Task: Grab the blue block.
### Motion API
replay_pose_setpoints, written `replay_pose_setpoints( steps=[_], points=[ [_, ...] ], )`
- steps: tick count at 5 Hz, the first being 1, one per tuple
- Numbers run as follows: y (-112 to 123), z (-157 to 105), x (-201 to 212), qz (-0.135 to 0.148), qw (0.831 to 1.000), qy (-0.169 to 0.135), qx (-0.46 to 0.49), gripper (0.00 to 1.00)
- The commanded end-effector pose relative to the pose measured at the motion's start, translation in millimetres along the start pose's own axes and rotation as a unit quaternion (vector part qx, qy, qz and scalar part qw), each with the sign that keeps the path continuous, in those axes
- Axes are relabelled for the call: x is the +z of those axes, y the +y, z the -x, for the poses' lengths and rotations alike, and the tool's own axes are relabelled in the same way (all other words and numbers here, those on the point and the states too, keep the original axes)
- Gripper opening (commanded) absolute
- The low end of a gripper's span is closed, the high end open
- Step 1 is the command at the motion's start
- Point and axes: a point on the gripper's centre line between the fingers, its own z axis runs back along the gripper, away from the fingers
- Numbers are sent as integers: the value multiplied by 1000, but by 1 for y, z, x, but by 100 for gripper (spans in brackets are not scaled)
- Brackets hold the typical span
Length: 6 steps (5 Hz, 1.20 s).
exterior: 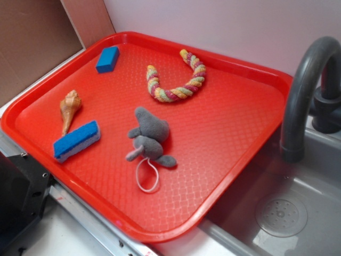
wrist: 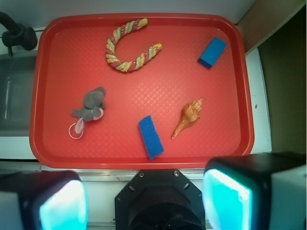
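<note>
The blue block (exterior: 107,58) lies flat near the far left corner of the red tray (exterior: 240,154). From the wrist view the same blue block (wrist: 212,52) sits at the tray's (wrist: 240,96) upper right. My gripper (wrist: 144,203) hangs high above the tray's near edge, open, with nothing between its cyan-padded fingers (wrist: 225,199). It is far from the block. The gripper is out of the exterior view.
A blue-topped sponge (exterior: 76,140) (wrist: 150,136), an orange seashell (exterior: 69,108) (wrist: 188,118), a grey plush toy (exterior: 148,138) (wrist: 89,109) and a curved rope toy (exterior: 176,78) (wrist: 130,45) lie on the tray. A grey faucet (exterior: 306,90) and sink (exterior: 287,213) stand beside it.
</note>
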Motion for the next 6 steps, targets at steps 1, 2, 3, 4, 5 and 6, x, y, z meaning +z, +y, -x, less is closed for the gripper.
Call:
replay_pose_setpoints(
  steps=[1, 2, 3, 4, 5, 6],
  points=[
    [0, 0, 0, 0, 1000, 0, 0, 100],
    [16, -10, -14, 18, 991, -41, 125, 100],
    [32, -19, -30, -11, 968, -52, 244, 100],
    [58, -30, -51, -26, 933, -83, 350, 100],
    [88, -51, -73, -49, 904, -120, 408, 100],
    [110, -74, -93, -51, 885, -167, 432, 100]
  ],
)
